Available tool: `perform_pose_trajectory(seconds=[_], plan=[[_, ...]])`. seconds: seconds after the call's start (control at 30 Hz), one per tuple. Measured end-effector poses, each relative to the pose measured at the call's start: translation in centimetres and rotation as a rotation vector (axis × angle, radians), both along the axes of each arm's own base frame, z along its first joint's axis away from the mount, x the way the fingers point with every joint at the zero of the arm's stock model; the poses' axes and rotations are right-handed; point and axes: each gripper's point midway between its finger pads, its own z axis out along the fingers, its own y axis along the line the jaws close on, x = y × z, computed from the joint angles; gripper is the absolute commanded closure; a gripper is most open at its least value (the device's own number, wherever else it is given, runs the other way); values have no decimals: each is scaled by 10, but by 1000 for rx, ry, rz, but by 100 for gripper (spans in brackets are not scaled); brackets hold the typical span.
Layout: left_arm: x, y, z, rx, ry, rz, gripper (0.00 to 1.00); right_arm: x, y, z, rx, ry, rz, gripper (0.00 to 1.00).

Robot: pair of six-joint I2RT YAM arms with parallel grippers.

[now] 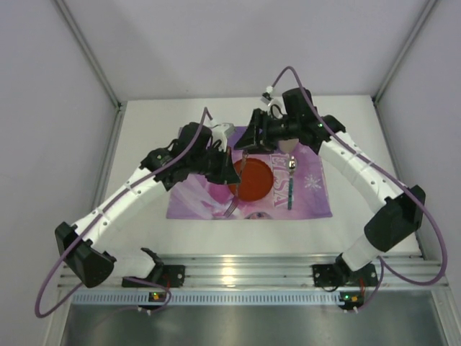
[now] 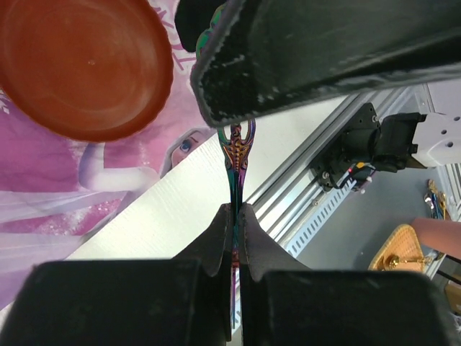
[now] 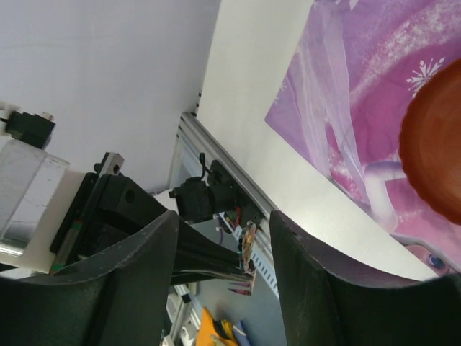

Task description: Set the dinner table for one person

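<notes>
The white dinner table (image 1: 144, 130) carries a purple placemat (image 1: 310, 198) with a red plate (image 1: 256, 180) on it. A spoon (image 1: 290, 184) lies on the mat right of the plate. My left gripper (image 1: 229, 171) hangs over the plate's left edge. In the left wrist view it (image 2: 236, 209) is shut on a thin iridescent utensil (image 2: 236, 162), held above the table. My right gripper (image 1: 247, 144) is open just behind it. In the right wrist view the right gripper (image 3: 225, 220) has its jaws apart, with the utensil's end (image 3: 248, 249) showing between them, untouched. In the left wrist view one right finger (image 2: 324, 50) covers part of the utensil.
A silver rail (image 1: 245, 270) runs along the table's near edge, with both arm bases on it. White walls close the back and sides. The plate (image 2: 79, 65) and mat (image 2: 43, 187) lie under the left gripper. The two wrists are very close together above the mat.
</notes>
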Motion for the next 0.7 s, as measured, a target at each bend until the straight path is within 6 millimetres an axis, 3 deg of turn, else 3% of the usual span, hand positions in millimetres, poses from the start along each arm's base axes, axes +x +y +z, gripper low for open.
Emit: perform_pose_trajectory(seconds=[0.1,0.23,0.47,0.7], plan=[[1,1,1,7,-4,10,100,-1,-2,-8,-19,3,-2,56],[4,3,2,14,-16,24,100,-7,-7,-18,-39,11,-1,59],[5,4,1,21,-14,29,100,-16,-16,-23,-57,3,-8,80],[4,4,1,20,-11,26,100,-16,-16,-22,-46,-3,-14,73]])
